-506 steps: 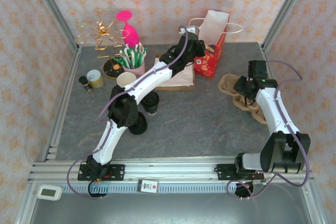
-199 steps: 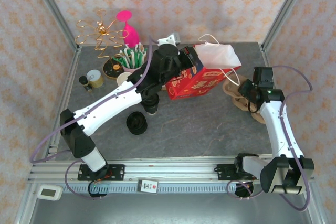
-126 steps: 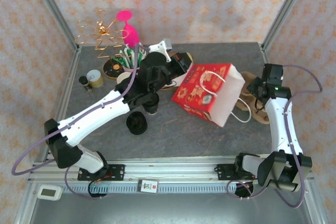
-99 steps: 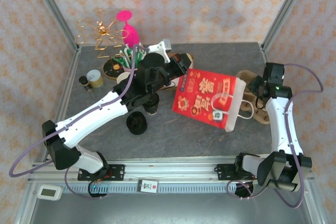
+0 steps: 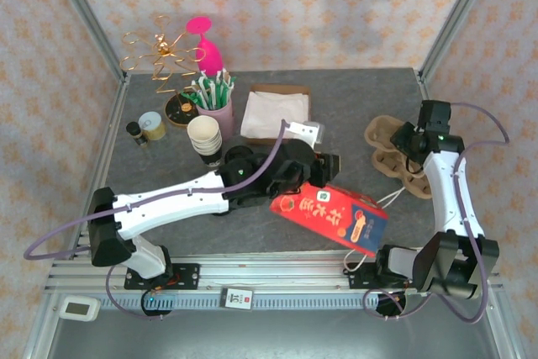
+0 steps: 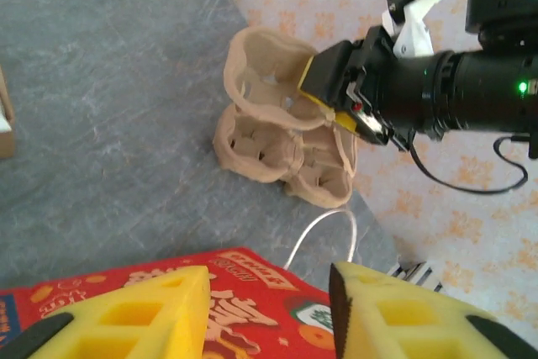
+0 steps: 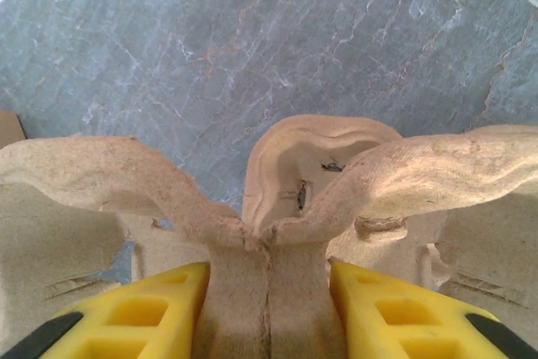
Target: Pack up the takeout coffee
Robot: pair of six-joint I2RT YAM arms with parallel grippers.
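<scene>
A red paper bag (image 5: pixel 332 216) with white handles lies flat on its side near the table's front. My left gripper (image 5: pixel 324 170) hovers over its upper edge. In the left wrist view the yellow fingers (image 6: pixel 151 313) stand apart above the bag (image 6: pixel 244 308), holding nothing, so my left gripper (image 6: pixel 267 300) is open. The brown pulp cup carrier (image 5: pixel 388 155) sits at the right. My right gripper (image 5: pixel 414 136) is shut on its central ridge (image 7: pixel 269 208), which fills the gap between the pads (image 7: pixel 164 308). A stack of paper cups (image 5: pixel 204 134) stands left of centre.
A box of napkins (image 5: pixel 275 113) lies at the back centre. A pink cup of straws (image 5: pixel 214 98), a gold wire stand (image 5: pixel 164 56), a small tin (image 5: pixel 153 125) and a dark bottle (image 5: pixel 134 132) crowd the back left. Black lids (image 5: pixel 235 157) sit beside the left arm.
The left arm swung the red bag from the back toward the front, laid it flat and opened its fingers. The right gripper stayed shut on the carrier.
</scene>
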